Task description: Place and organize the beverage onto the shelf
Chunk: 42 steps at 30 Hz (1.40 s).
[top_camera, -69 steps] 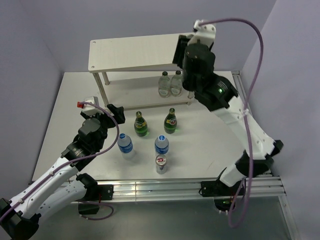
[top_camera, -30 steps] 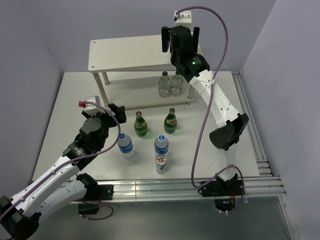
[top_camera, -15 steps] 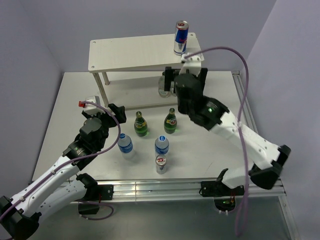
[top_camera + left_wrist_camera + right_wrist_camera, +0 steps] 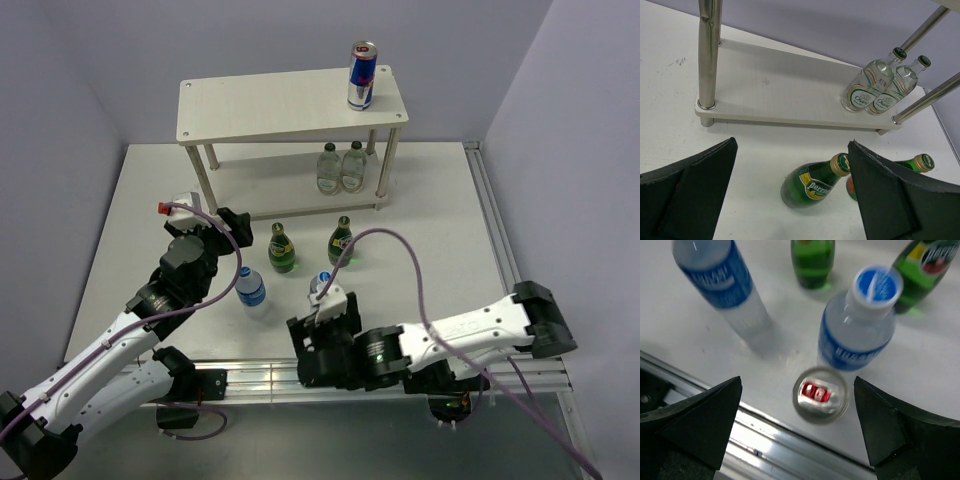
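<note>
As seen from above, a white table carries the whole lot.

Shelf: two pale boards on thin legs, at the far side of the table.

Left arm: reaches in from the near left corner. Left gripper: fingers spread wide with nothing between them. It is held above the table and faces the lower board of the shelf.

Right arm: lies low along the near edge. Right gripper: fingers wide apart, holding nothing, slanting down over the table can.

Clear glass bottles, two: green caps. They stand touching side by side on the lower board, toward its right end.

Green bottles, two: upright on the table in front of the shelf, apart from each other. In the left wrist view one stands between the fingers and the other is partly hidden by the right finger.

Water bottles, two: clear plastic with blue labels and caps, upright on the table nearer the arms than the green pair. The right one sits just beside the right gripper.

Shelf can: slim, blue and silver, upright at the right end of the top board.

Table can: seen top-on, between the right gripper's fingers but touched by neither. It is just beside the right water bottle, near the table's front rail. The top view hides it under the wrist.
</note>
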Each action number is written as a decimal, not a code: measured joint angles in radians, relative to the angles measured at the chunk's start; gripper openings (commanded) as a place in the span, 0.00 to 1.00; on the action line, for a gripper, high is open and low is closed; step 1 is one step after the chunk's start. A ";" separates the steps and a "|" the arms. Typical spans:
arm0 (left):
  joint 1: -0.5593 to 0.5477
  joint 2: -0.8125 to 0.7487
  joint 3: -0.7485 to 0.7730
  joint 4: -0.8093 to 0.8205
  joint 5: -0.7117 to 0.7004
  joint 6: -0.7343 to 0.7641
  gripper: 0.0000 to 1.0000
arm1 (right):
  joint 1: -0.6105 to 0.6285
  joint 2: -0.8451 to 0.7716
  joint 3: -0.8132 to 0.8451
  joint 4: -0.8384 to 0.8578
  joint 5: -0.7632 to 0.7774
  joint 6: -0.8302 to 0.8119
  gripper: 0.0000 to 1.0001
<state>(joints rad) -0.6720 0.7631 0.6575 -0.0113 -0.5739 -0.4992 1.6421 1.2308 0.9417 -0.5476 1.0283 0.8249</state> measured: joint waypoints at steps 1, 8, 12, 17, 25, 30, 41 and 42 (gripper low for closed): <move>0.000 0.000 0.000 0.000 0.000 0.000 0.99 | 0.036 0.048 0.000 -0.032 0.002 0.072 1.00; 0.000 0.000 0.000 -0.001 0.000 -0.001 0.99 | 0.113 0.215 0.059 -0.268 0.073 0.443 1.00; 0.000 0.000 0.000 -0.001 0.000 -0.002 0.99 | 0.111 0.281 0.091 -0.373 0.128 0.577 1.00; 0.000 0.000 0.000 -0.001 0.000 -0.002 0.99 | 0.106 0.319 0.091 -0.497 0.139 0.691 1.00; 0.000 0.003 0.000 -0.001 0.000 -0.002 0.99 | 0.111 0.334 0.154 -0.539 0.106 0.741 1.00; 0.000 0.004 0.000 -0.001 0.000 -0.002 0.99 | 0.138 0.378 0.273 -0.541 0.115 0.710 1.00; 0.000 -0.002 0.000 -0.020 0.002 -0.012 0.99 | 0.078 0.386 0.185 -0.130 -0.264 0.361 1.00; 0.000 -0.005 0.000 -0.021 0.004 -0.014 0.99 | 0.058 0.398 0.183 -0.106 -0.302 0.351 1.00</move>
<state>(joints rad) -0.6724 0.7578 0.6575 -0.0319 -0.5701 -0.5129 1.6997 1.6291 1.1252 -0.6540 0.7261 1.1763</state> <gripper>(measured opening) 0.994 0.998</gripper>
